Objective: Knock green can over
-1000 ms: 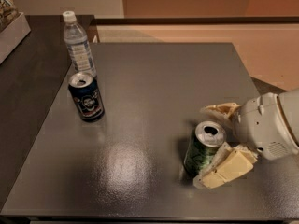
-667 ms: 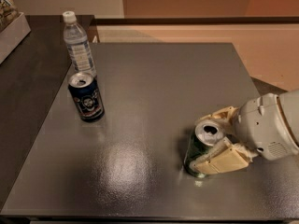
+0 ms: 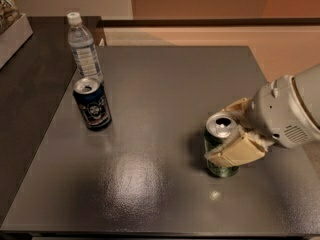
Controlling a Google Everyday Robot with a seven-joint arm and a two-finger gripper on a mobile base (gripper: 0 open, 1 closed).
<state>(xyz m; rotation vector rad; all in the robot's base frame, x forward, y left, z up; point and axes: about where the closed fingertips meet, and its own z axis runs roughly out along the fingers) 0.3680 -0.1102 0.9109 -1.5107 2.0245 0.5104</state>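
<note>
1. My gripper (image 3: 226, 134) reaches in from the right edge of the worktop (image 3: 160, 104), at its near-right part.
2. My fingers (image 3: 237, 153) are closed around the green can (image 3: 220, 126): one pale finger lies across its near side, and the other sits behind its far side by the rim.
3. The green can is held upright just above the worktop, silver top showing.
4. My white wrist housing (image 3: 285, 111) is just right of the can.
5. Well apart, at the far left, a dark blue can (image 3: 92, 104) stands upright, with a clear bottle (image 3: 85, 51) just behind it.
</note>
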